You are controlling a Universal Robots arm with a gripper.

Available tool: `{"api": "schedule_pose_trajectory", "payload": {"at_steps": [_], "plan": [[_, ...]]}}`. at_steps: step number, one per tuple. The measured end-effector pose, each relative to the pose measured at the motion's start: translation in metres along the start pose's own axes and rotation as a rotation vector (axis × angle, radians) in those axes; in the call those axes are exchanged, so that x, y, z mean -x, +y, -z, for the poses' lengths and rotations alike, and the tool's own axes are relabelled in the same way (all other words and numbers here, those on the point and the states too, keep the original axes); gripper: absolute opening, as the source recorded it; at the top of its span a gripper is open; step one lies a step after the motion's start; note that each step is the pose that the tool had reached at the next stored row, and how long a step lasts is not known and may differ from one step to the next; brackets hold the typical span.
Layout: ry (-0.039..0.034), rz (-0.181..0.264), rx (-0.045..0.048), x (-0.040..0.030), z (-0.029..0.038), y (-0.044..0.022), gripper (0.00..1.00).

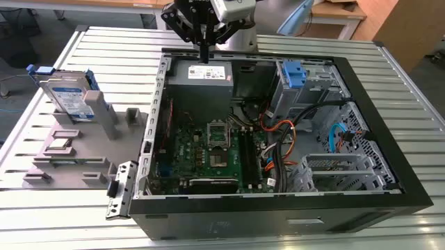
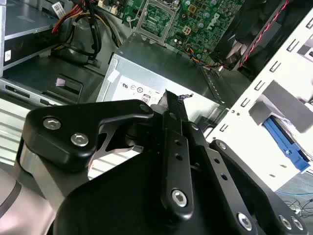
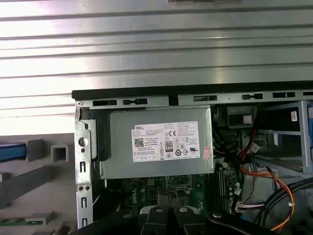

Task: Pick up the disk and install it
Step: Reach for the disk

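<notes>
Pick step not begun: your gripper (image 1: 204,57) hangs over the PSU box (image 1: 208,74), closed up, nothing held. Disk (image 1: 70,98) stands upright in the grey rack (image 1: 114,122), the exterior view's left, well apart. In my judgement, the grasp needs it opened first.

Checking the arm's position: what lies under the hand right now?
The hand hangs over the power-supply box inside the open computer case. The box's white sticker shows. In the second wrist view, the hand's own links cover part of the box top.
</notes>
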State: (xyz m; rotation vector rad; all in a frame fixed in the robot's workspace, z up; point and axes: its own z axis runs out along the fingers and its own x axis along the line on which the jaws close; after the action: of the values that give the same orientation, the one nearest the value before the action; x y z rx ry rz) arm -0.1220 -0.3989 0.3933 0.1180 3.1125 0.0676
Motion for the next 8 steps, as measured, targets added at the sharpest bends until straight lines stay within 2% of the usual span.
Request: {"api": "schedule_pose_trajectory", "payload": {"at_steps": [8], "plan": [[0.0000, 0.000, 0.0000, 0.0000, 0.0000, 0.0000, 0.10]]}}
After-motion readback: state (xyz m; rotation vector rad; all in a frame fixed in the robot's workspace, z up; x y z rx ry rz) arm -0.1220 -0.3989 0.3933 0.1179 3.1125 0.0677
